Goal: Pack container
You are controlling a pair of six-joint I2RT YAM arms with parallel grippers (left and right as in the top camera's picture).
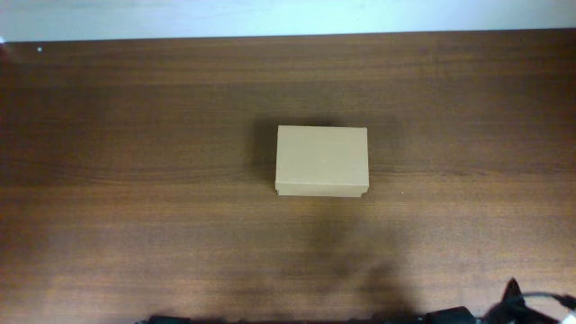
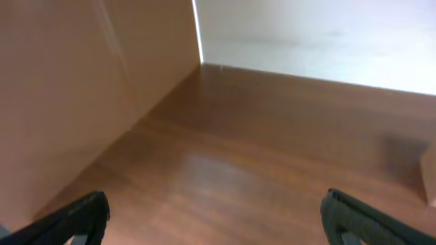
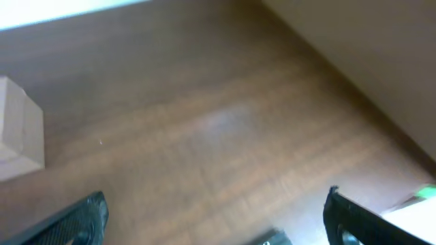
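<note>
- While both arms sit back at the near edge of the table [image 1: 135,207], the overhead view shows only dark bits of hardware [image 1: 517,306] along its bottom edge.
- The left gripper [image 2: 216,212] hangs over bare wood. Its two black fingers are spread wide, and nothing is between them.
- The right gripper [image 3: 216,207] is spread just as wide and holds nothing. A small green object [image 3: 426,192] shows at the right edge of its view, too cut off to identify.
- Farther out, the container [image 1: 322,160] lies flat near the middle of the table with its lid folded down and its long sides running left to right. It is well apart from both grippers.
- Each wrist view catches only a corner of it at the frame edge.
- A brown panel [image 2: 68,102] stands upright on the left of the left wrist view and meets the tabletop.
- Beyond the far table edge runs a pale surface [image 1: 270,16].
</note>
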